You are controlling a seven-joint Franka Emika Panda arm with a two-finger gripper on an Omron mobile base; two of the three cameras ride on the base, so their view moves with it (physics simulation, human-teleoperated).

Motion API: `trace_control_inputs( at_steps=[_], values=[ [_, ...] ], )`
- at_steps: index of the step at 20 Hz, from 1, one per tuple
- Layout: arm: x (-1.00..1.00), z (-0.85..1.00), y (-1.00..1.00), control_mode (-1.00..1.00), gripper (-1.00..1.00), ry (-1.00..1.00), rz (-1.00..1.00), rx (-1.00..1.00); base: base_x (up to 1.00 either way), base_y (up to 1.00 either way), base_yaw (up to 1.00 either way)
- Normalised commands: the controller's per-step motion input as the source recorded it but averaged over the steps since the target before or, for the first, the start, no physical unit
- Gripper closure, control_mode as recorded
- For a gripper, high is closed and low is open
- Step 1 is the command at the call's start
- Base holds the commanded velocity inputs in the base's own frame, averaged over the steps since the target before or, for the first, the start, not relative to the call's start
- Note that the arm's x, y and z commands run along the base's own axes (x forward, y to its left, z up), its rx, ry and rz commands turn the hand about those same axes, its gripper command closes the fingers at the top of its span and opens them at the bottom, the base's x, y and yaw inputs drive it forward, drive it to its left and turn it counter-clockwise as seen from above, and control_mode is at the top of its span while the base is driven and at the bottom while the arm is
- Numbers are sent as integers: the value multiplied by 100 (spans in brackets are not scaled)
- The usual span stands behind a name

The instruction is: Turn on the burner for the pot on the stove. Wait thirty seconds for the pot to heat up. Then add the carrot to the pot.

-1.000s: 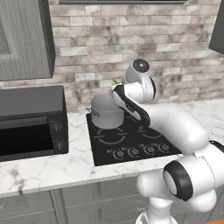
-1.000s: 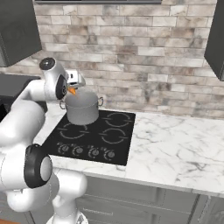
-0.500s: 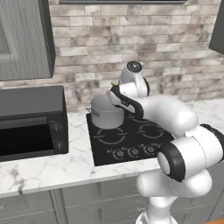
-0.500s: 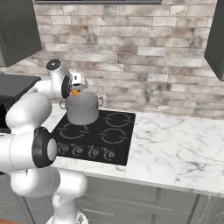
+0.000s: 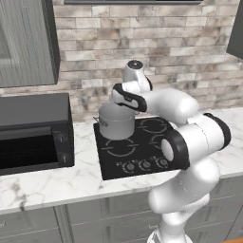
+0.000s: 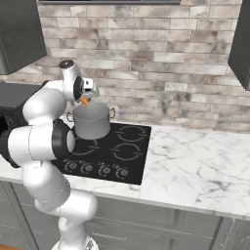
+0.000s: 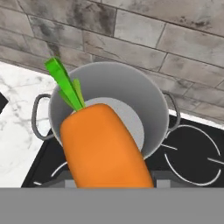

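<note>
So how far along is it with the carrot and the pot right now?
Nearly finished. Done: the pot sits on the stove, and the carrot has been picked up. In hand: the gripper holds the carrot just above the pot's open mouth. Left: dropping it in. Whether the burner is on, I cannot tell.

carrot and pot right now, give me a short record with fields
carrot: held in the tool, green top pointing at the wall, above the pot's open mouth
pot: upright on the rear left ring of the stove, nothing seen inside
stove: black glass top, knobs along the front edge
tool: shut on the carrot, over the pot
microwave: on the counter left of the stove
task step: carrot not yet in the pot
</note>
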Motion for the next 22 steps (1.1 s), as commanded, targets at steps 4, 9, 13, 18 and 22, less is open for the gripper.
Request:
trace_control_inputs(
  at_steps=[4, 9, 13, 18, 22],
  values=[
    [34, -19, 3, -100, 100, 10, 0, -1, 0, 0, 0],
    [35, -31, 0, -100, 100, 5, 0, 0, 0, 0, 0],
    [30, -46, 0, -100, 100, 5, 0, 0, 0, 0, 0],
    [31, -44, 1, -100, 100, 5, 0, 0, 0, 0, 0],
    [19, -35, 3, -100, 100, 4, 0, 0, 0, 0, 0]
  ],
)
